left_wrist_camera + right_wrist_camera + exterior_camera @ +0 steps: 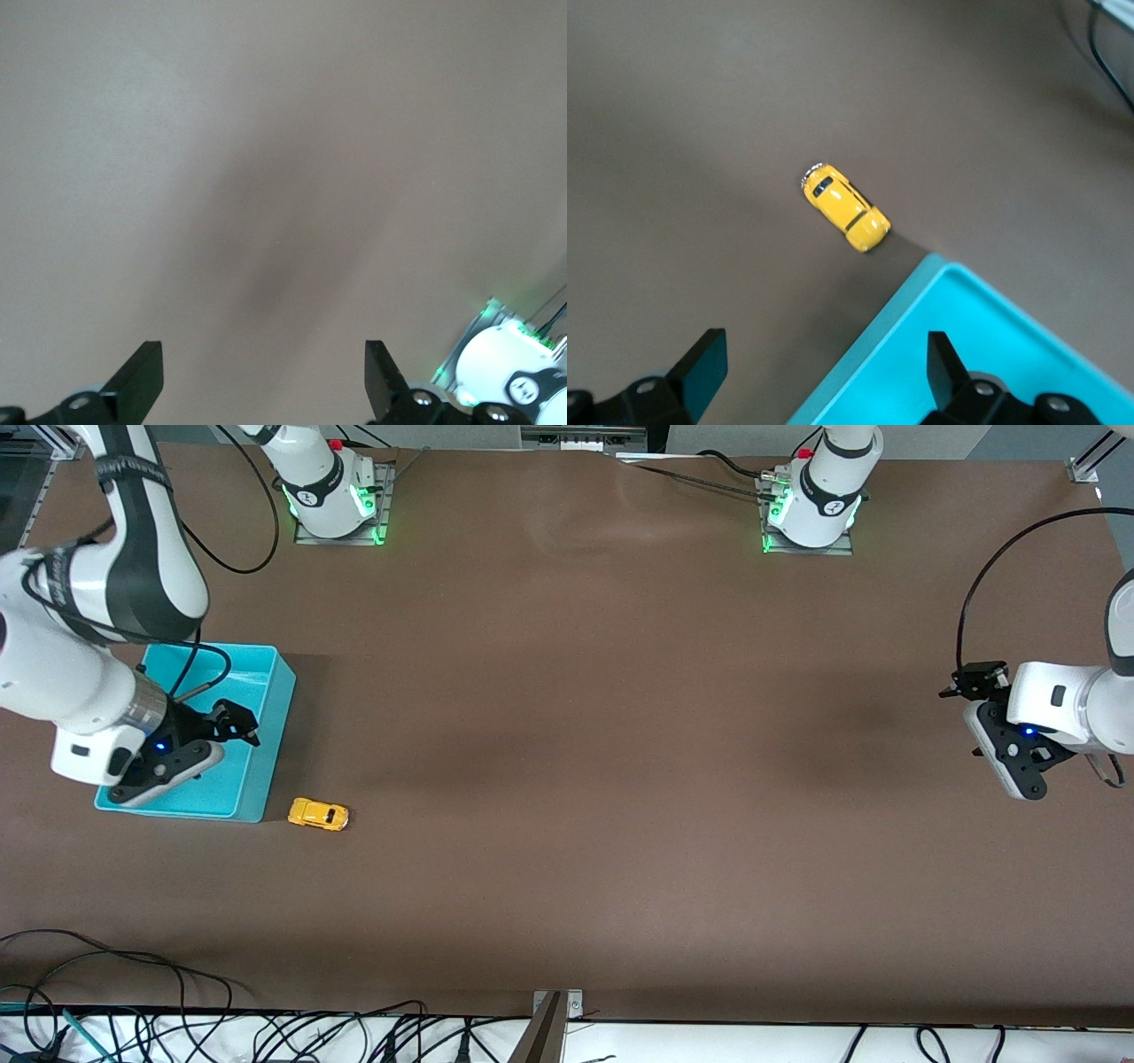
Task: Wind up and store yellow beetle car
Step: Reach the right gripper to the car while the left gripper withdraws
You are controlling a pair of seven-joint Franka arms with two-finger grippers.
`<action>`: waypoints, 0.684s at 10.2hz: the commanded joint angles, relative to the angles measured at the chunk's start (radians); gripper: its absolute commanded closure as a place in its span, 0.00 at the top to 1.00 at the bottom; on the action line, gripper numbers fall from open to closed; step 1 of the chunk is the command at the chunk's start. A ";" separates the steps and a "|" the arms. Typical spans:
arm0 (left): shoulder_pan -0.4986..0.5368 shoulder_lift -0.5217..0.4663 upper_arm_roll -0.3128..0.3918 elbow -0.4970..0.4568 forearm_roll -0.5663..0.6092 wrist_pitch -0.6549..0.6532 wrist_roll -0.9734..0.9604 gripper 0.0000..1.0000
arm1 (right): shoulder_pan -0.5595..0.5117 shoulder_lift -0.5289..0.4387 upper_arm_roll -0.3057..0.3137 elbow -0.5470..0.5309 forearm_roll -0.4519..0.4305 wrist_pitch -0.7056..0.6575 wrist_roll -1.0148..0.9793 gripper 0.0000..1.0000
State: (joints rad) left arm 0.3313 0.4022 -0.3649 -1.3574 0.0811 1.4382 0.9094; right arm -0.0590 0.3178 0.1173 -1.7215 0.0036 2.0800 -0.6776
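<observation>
Approach is the step in hand: right gripper [190, 755], fingers apart over the turquoise bin [276, 691], must descend onto the yellow beetle car [318, 814] just beside it, while the left gripper [1010, 766] waits, fingers apart, over bare worktop [620, 779].

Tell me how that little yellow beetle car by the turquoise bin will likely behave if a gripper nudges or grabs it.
The yellow beetle car sits on its wheels on the bare table, so a nudge would probably send it rolling. Its rounded, glossy body may slip between closing fingers. It looks tiny beside the turquoise bin, so likely light and stiff. The open right gripper hovers over the bin; the left gripper waits, open.
</observation>
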 commanded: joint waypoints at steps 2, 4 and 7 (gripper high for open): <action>-0.136 -0.144 0.084 -0.032 0.013 -0.029 -0.322 1.00 | 0.001 0.096 0.001 -0.071 -0.005 0.237 -0.418 1.00; -0.263 -0.204 0.214 -0.052 -0.026 -0.009 -0.493 1.00 | 0.001 0.162 0.001 -0.093 -0.005 0.326 -0.535 1.00; -0.288 -0.337 0.284 -0.245 -0.116 0.199 -0.613 1.00 | 0.001 0.252 0.002 -0.086 -0.001 0.431 -0.721 1.00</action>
State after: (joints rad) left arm 0.0524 0.1802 -0.1087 -1.4308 -0.0032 1.5185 0.3523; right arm -0.0579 0.5324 0.1171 -1.8107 0.0027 2.4568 -1.3114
